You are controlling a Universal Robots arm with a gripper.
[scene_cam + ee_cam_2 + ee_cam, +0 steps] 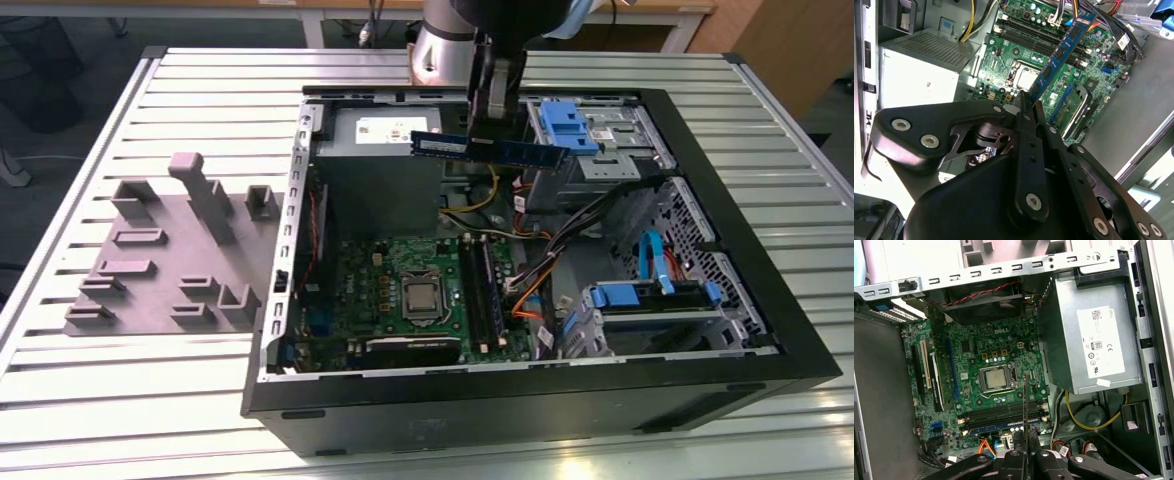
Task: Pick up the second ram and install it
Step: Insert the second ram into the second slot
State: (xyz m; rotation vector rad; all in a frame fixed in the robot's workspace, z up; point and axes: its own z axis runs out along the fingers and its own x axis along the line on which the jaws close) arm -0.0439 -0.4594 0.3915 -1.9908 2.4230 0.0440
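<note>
The second ram is a thin blue-green stick with black chips. It hangs level above the far part of the open computer case, with my gripper shut on its top edge. In the second wrist view the ram reaches out from my gripper over the motherboard. The first wrist view shows the ram edge-on, above the long black memory slots, held by my gripper. The memory slots lie beside the processor socket, well below the stick.
A grey fixture tray sits on the slatted table at the exterior view's left of the case. Inside the case are a power supply, bundled cables and blue drive brackets. The case walls stand around the motherboard.
</note>
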